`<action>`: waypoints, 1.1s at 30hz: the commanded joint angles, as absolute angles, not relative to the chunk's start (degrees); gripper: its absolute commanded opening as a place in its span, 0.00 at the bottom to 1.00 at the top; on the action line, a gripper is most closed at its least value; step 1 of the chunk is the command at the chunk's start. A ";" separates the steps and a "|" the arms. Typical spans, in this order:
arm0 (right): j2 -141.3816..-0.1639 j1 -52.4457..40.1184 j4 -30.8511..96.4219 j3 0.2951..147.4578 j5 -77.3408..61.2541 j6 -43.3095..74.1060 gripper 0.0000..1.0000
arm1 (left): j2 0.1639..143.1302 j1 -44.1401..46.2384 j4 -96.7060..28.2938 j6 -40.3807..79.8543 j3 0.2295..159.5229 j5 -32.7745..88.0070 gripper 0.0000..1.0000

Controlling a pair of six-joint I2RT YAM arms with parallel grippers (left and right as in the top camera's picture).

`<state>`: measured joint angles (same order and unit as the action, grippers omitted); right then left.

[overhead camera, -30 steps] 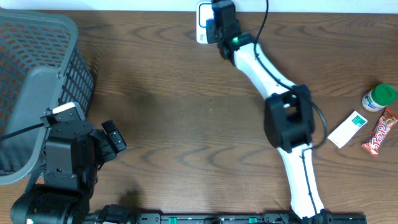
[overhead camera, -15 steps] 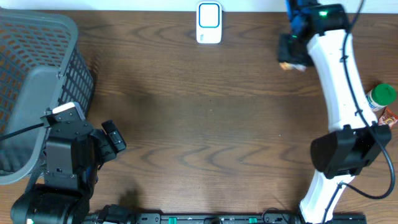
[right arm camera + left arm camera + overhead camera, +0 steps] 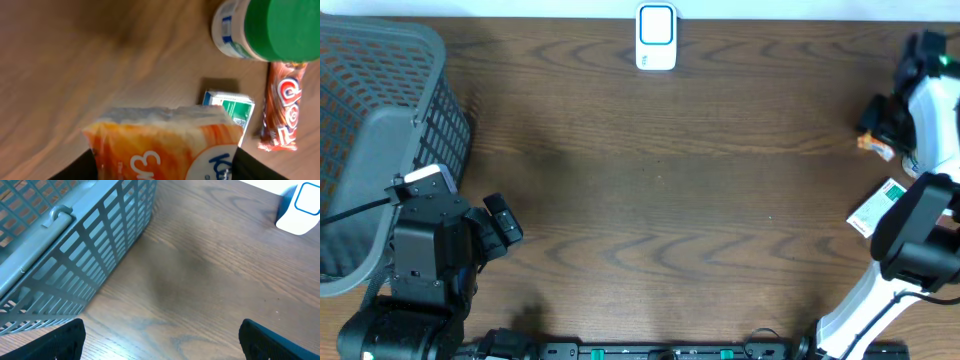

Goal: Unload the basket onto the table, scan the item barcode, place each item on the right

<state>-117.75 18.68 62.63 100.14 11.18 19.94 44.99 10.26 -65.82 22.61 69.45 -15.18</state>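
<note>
a soft orange-and-white plastic packet (image 3: 165,140), crinkled along its top, sits clamped in the right gripper (image 3: 162,169) over the right side of the brown wooden table (image 3: 650,180). a blue "k" and white letters show on it. the left gripper (image 3: 160,340) gapes wide.

One wooden table (image 3: 670,200) is carrying everything. One grey basket (image 3: 442,125) is sitting on it and one white scanner (image 3: 656,36) is standing at its far edge. Four grocery items are showing: one orange packet (image 3: 165,142), one green-capped bottle (image 3: 260,30), one green-and-white box (image 3: 231,107) and one red snack bar (image 3: 282,107). Two arms are sharing the table, the left arm (image 3: 420,260) and the right arm (image 3: 920,230)
</note>
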 commanded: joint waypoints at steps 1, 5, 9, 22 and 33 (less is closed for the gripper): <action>-117.89 21.30 57.45 94.19 9.96 20.10 0.58 | 44.91 10.44 -65.98 22.13 69.32 -15.73 0.98; -117.89 22.31 51.88 89.65 9.98 20.12 0.58 | 44.91 10.44 -65.98 22.13 69.32 -15.73 0.98; -117.80 22.31 50.61 89.58 10.02 19.31 0.99 | 44.91 10.44 -65.98 22.13 69.32 -15.73 0.98; -109.19 20.97 62.35 116.66 -9.04 22.35 0.99 | 44.91 10.44 -65.93 22.09 69.32 -15.84 0.98; -88.33 14.52 51.11 121.12 -11.49 24.40 0.99 | 44.91 10.44 -53.19 22.09 69.32 -22.70 0.98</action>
<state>-92.60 15.62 52.40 120.53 -10.17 23.53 44.99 10.26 -58.13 22.44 69.43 -17.82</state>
